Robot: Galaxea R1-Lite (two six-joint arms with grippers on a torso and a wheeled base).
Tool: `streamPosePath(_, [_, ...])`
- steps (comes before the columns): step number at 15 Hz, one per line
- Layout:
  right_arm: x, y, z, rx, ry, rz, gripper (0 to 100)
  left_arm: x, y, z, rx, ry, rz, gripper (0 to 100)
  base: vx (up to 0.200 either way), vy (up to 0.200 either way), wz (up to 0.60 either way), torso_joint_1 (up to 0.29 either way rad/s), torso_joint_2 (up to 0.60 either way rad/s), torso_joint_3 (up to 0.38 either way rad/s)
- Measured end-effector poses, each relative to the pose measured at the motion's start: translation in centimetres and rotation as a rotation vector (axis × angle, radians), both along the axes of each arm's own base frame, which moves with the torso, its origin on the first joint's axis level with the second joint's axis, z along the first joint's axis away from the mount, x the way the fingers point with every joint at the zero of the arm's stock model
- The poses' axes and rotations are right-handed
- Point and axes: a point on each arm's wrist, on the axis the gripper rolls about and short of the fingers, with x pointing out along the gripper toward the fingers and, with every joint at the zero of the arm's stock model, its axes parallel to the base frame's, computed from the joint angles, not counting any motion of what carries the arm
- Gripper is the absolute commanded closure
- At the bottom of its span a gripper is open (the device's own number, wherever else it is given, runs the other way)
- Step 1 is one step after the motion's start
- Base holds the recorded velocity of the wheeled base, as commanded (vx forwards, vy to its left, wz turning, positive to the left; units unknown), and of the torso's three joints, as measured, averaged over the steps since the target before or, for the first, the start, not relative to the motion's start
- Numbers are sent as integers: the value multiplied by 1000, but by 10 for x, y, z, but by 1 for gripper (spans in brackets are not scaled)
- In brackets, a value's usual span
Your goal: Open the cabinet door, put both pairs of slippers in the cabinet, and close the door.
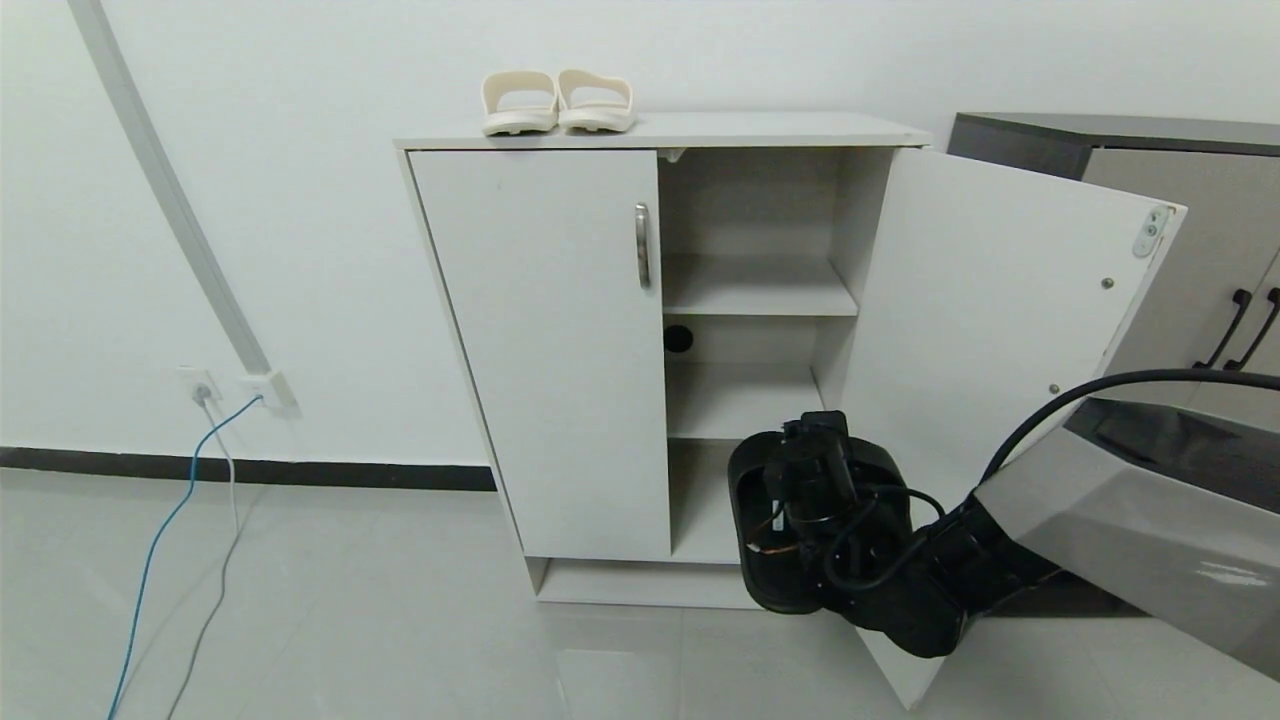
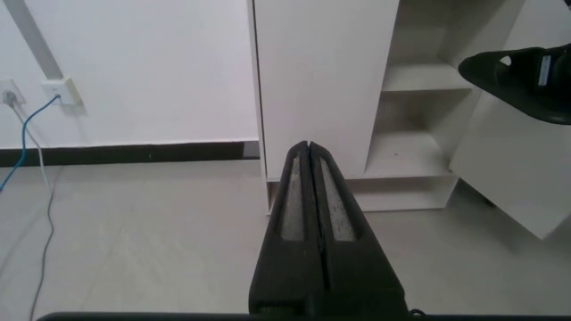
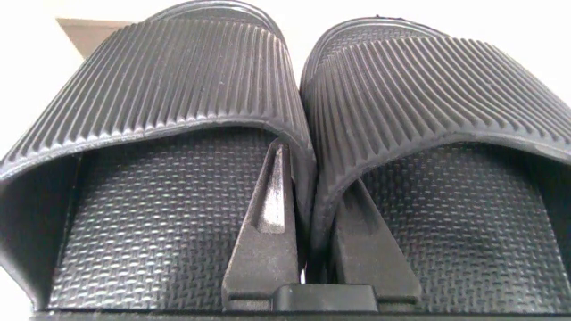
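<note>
Black slippers [image 1: 755, 540] pinched together in your right claw [image 3: 308, 192], before the cabinet's [image 1: 540, 350] lower shelves — door [image 1: 980, 310] wide open. Left claw [image 2: 309, 147] closed, empty. Cream slippers [image 1: 557, 102] on cabinet top.

Ribbed black slippers [image 3: 178, 98], plain cream slippers [image 1: 558, 103], a white cabinet [image 1: 540, 350] with a silver handle [image 1: 642, 246].

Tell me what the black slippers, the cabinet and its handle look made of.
The black slippers look like soft moulded rubber or foam, matte: ribbed straps, pebbled footbeds. The cabinet is probably laminated board, smooth matte white: flat panels, thin square edges. The handle looks like metal, silvery with a soft sheen.
</note>
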Motion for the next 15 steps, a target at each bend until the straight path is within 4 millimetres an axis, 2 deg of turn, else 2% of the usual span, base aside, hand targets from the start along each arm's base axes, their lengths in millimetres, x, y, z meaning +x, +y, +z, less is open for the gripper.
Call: streamPosePath(15, [16,-19,-6,-21,17,-41,100,0,0,0,-2,0,0,100,0,0,0,0,0,0])
